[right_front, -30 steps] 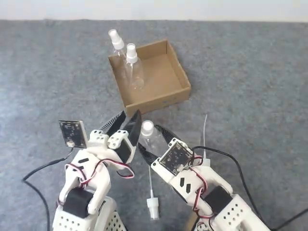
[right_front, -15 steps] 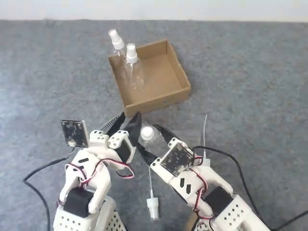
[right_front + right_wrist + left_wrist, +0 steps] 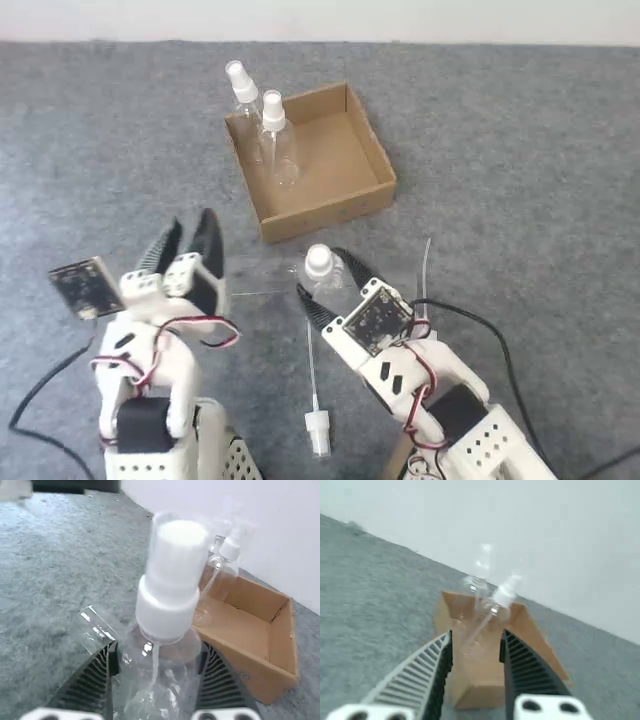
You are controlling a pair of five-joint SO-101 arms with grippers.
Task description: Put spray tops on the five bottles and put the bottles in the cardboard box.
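Note:
My right gripper (image 3: 317, 273) is shut on an upright clear bottle (image 3: 320, 268) that carries a white spray top (image 3: 172, 575), a little in front of the cardboard box (image 3: 372, 190). Both jaws press the bottle's shoulders (image 3: 160, 660). My left gripper (image 3: 190, 226) stands open and empty to the left of that bottle, raised and pointing toward the box (image 3: 482, 685). Two bottles with spray tops (image 3: 272, 125) stand in the box's far left corner, and they also appear in the left wrist view (image 3: 487, 595). An uncapped clear bottle (image 3: 95, 622) lies on the carpet between the two grippers.
A loose spray top (image 3: 318, 430) with its long tube lies on the carpet between the arm bases. Another thin tube (image 3: 425, 262) lies right of my right arm. Grey carpet stretches open around the box on the right and far left.
My left arm has swung left, away from the held bottle, with its fingers open. The right gripper has kept hold of the bottle and shifted it slightly.

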